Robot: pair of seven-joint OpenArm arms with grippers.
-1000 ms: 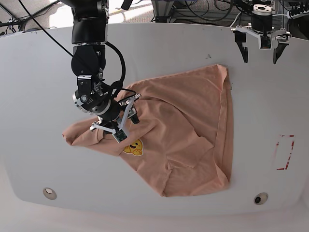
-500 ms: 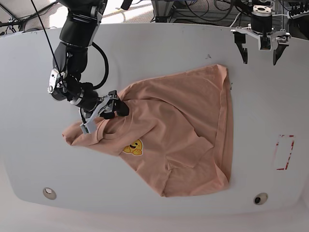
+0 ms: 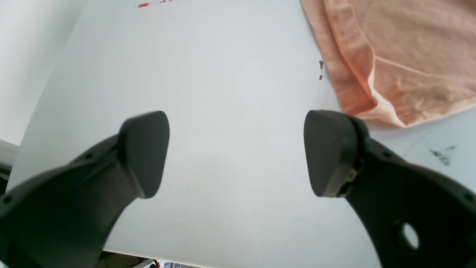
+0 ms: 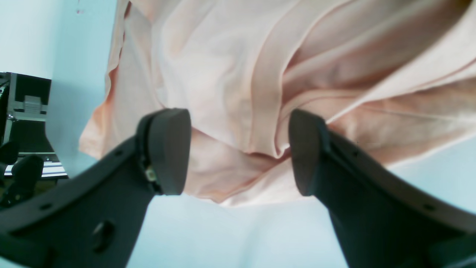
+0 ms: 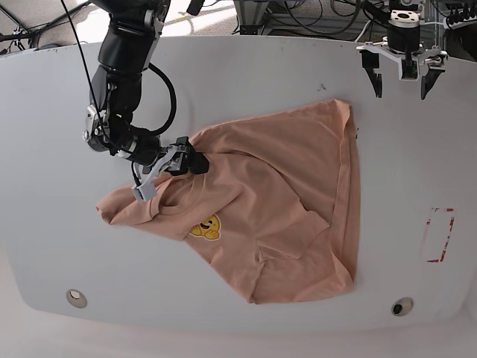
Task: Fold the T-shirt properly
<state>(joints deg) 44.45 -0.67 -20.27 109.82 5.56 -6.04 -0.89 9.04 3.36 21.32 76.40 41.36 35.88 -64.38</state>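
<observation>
Spread wide, the right gripper [image 5: 170, 173] hovers low over the bunched upper-left part of the T-shirt [image 5: 283, 198], its two dark fingers [image 4: 165, 150] apart with folds of cloth showing between them and nothing pinched. The left gripper [image 5: 402, 74] hangs over the far edge of the table [image 5: 246, 74], jaws also apart and empty, with the shirt's far corner just beside it in the left wrist view.

The T-shirt lies crumpled near the middle of the table, skewed, one sleeve flopped onto the body and the smiling face [image 5: 206, 227] up.

To my eye the step is taking hold of the rumpled shoulder or collar area so the shirt can be spread flat. That would go best by closing on a single layer at a seam or edge, not a thick bundle, then drawing it outward slowly so the rest follows without dragging the whole shirt.

Counted: one table, one T-shirt, two grippers, one face emblem.
</observation>
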